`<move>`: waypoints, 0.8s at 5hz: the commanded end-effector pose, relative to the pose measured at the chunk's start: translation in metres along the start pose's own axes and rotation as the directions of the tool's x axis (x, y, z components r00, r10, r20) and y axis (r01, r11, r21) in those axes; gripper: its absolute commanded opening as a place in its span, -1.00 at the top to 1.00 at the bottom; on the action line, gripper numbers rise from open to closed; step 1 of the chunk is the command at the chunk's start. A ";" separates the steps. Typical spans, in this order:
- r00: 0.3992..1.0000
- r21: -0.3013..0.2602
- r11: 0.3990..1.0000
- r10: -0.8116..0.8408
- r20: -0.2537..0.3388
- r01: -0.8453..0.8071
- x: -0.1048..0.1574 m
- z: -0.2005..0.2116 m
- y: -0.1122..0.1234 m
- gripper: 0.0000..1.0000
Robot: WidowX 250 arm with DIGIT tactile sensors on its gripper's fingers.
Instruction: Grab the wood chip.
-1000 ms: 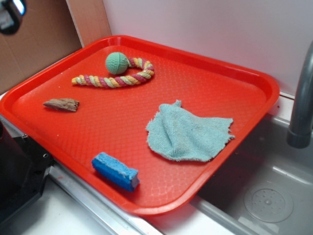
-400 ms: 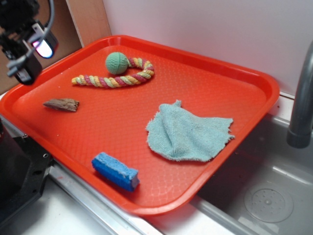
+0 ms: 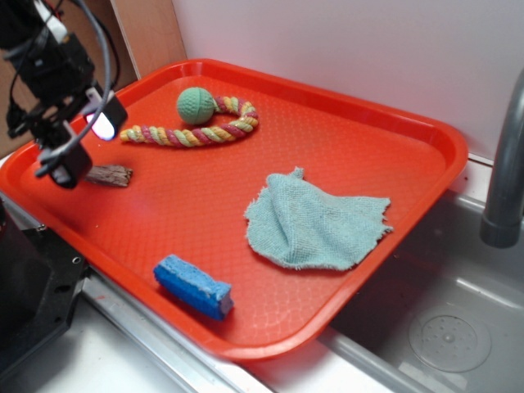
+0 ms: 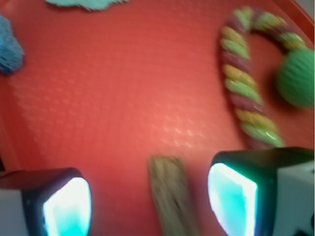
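The wood chip [image 3: 111, 174] is a small brown-grey sliver lying flat at the left side of the red tray [image 3: 385, 123]. My gripper [image 3: 82, 147] hovers just over its left end, hiding part of it. In the wrist view the wood chip [image 4: 170, 194] lies between my two glowing fingertips, nearer the right one, with a wide gap only on the left side. The gripper [image 4: 150, 199] is open and holds nothing.
A braided rope with a green ball [image 3: 196, 105] lies at the tray's back left. A pale teal cloth [image 3: 315, 223] is spread in the middle right, and a blue sponge [image 3: 193, 286] sits near the front rim. A sink and faucet [image 3: 503, 172] are at the right.
My gripper came in from the upper left and dropped toward the tray, ending over the wood chip's left end. Nothing on the tray has shifted.
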State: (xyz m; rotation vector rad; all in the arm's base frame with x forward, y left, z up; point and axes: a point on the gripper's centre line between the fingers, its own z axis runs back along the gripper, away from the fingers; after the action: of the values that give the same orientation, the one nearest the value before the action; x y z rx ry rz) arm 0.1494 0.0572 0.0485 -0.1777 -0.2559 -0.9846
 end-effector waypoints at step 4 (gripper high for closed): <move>0.989 0.031 0.999 0.011 -0.144 -0.006 -0.015 -0.043 0.006 1.00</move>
State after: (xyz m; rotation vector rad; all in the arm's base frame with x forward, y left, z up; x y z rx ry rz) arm 0.1579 0.0705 0.0102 -0.0549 -0.1613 -0.9633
